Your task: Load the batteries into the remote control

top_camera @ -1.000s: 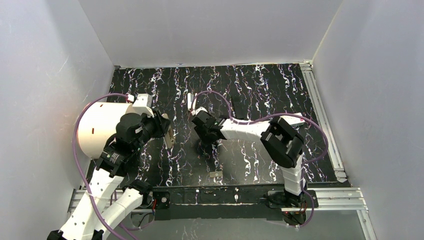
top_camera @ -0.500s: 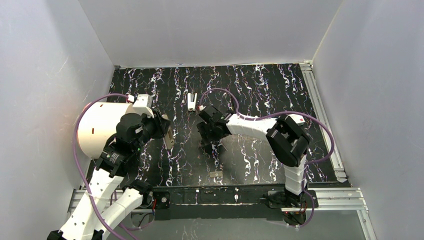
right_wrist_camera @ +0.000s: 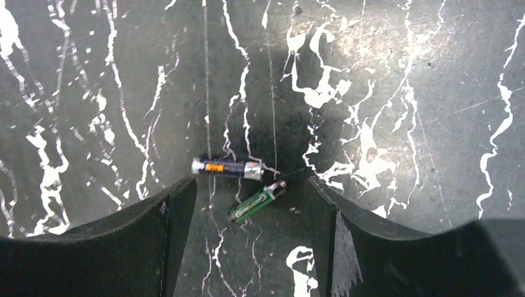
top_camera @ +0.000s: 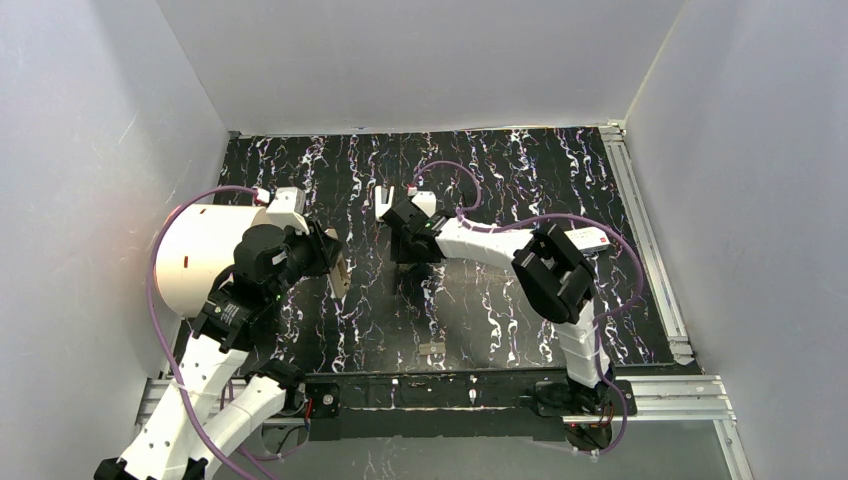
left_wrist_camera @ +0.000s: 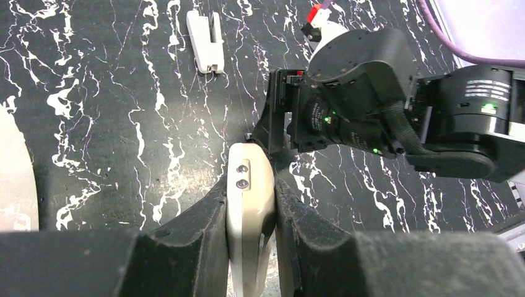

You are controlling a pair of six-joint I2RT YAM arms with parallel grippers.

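Black marbled tabletop (top_camera: 500,170), white walls round it. L gripper (left_wrist_camera: 250,189) pinches the beige remote (left_wrist_camera: 249,210) edge-on, prob. to steady it for loading. R gripper (right_wrist_camera: 247,207) hangs spread over two batteries lying close together on the table, blue cell (right_wrist_camera: 226,167) and green cell (right_wrist_camera: 257,200). We'd judge it's lining up a pick, green cell between its fingers.

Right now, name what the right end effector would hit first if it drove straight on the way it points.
Most likely the green battery, lying on the table in line with the open right end effector; the blue battery lies just beyond. Height above them is unclear.
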